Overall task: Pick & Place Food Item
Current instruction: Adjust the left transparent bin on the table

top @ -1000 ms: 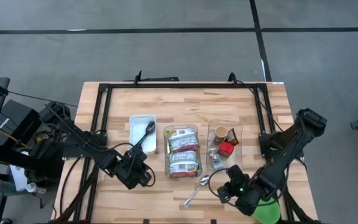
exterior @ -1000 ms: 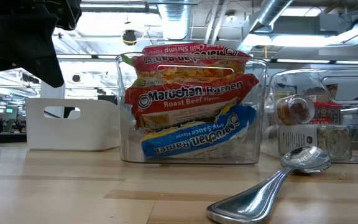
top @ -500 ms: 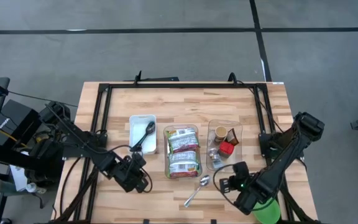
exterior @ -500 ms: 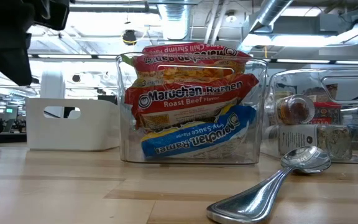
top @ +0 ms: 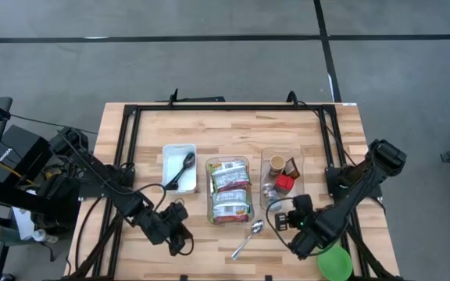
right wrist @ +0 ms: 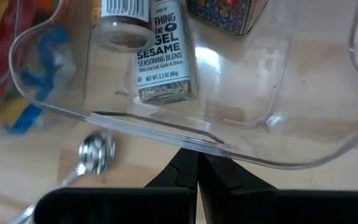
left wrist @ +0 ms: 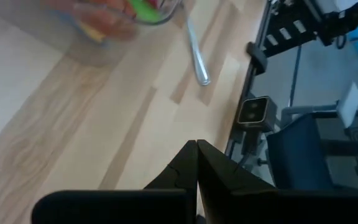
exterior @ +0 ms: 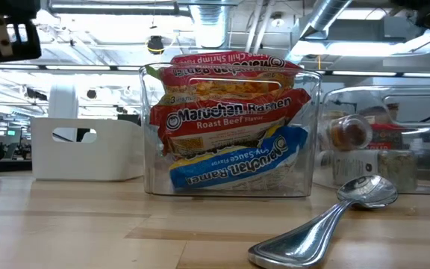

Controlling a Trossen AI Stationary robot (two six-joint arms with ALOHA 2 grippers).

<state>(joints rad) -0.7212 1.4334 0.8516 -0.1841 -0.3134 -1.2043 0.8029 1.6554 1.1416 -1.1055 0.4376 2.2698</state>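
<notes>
A clear bin [top: 229,190] of ramen packets [exterior: 230,119] stands mid-table. Right of it a clear bin [top: 281,181] holds spice jars [right wrist: 165,59]. A metal spoon [top: 248,236] lies on the table near the front edge, bowl end toward the bins; it also shows in the low view [exterior: 327,224]. My left gripper [top: 176,228] is shut and empty over bare wood left of the spoon [left wrist: 194,53]. My right gripper [top: 286,219] is shut and empty by the spice bin's near end, its tips [right wrist: 197,152] pointing at the bin's rim [right wrist: 166,132].
A white bin [top: 180,168] with a black spoon stands left of the ramen bin. A green cup [top: 336,264] sits at the front right, beside my right arm. A black frame [top: 225,109] runs along the table's far and side edges.
My left gripper has moved toward the table's near edge, away from the white bin, and has left most of the low view. My right gripper has moved toward the far edge, from beside the green cup up to the spice bin's near end.
</notes>
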